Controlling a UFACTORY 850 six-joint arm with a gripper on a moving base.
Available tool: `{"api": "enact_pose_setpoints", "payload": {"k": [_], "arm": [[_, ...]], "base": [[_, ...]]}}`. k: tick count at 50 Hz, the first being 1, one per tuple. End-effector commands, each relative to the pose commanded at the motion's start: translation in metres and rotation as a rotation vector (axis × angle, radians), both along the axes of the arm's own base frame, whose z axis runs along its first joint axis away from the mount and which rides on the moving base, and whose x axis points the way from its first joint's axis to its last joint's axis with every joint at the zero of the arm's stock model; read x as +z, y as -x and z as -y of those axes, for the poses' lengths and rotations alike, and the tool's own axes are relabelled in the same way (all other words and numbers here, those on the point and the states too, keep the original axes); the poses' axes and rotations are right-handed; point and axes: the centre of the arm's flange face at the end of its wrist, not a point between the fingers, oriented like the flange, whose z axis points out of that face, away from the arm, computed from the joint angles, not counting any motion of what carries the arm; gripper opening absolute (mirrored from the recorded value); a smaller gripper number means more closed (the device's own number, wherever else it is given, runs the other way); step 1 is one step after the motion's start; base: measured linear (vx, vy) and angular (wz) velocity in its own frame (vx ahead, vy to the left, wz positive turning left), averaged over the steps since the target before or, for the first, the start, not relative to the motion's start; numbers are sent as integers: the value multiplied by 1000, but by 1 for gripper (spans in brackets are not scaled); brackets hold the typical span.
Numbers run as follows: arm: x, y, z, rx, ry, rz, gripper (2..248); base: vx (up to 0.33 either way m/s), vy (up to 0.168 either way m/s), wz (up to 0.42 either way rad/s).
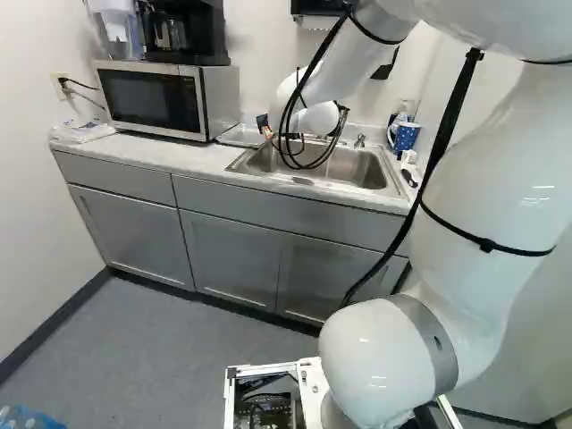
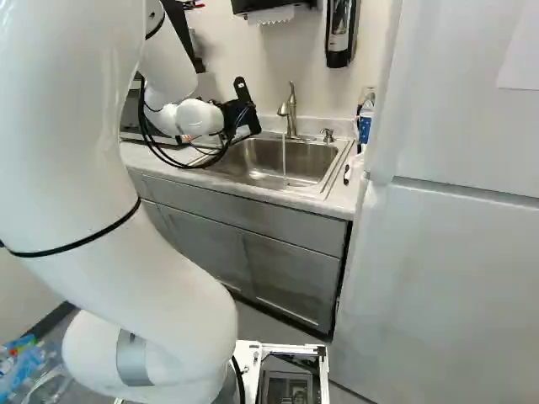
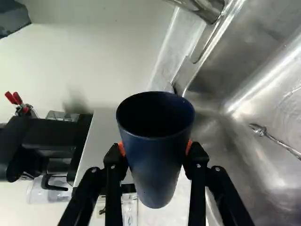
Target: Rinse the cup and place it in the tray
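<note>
Evidently, the gripper [image 2: 239, 119] was above the microwave-side end of the sink [image 2: 322, 183]. Wrist view: gripper [image 3: 156, 148] clenched round the cup [image 3: 157, 176], its orange pads [image 3: 189, 146] against opposite sides; cup dark blue, mouth visible to the cam. The cup was thus off the counter [image 1: 192, 155], in the grasp, w/ sink on one side and coffee maker [image 3: 51, 141] on the other. R base view: faucet [image 2: 291, 111] behind the basin; a thin vert. line below its spout, prob. running water. One metal utensil [image 3: 259, 130] lay in the basin. L base view: microwave [image 1: 210, 100] on the counter; flat item [image 1: 239, 136] btwn it and the sink, poss. the tray, though partly hidden.
</note>
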Motion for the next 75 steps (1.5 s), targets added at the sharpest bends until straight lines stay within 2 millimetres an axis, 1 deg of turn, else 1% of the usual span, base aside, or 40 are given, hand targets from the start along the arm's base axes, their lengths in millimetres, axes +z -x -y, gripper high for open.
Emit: {"api": "enact_pose_setpoints", "payload": {"k": [75], "arm": [[0, 0, 0, 194, 758, 103, 126]], "base": [[0, 0, 0]]}}
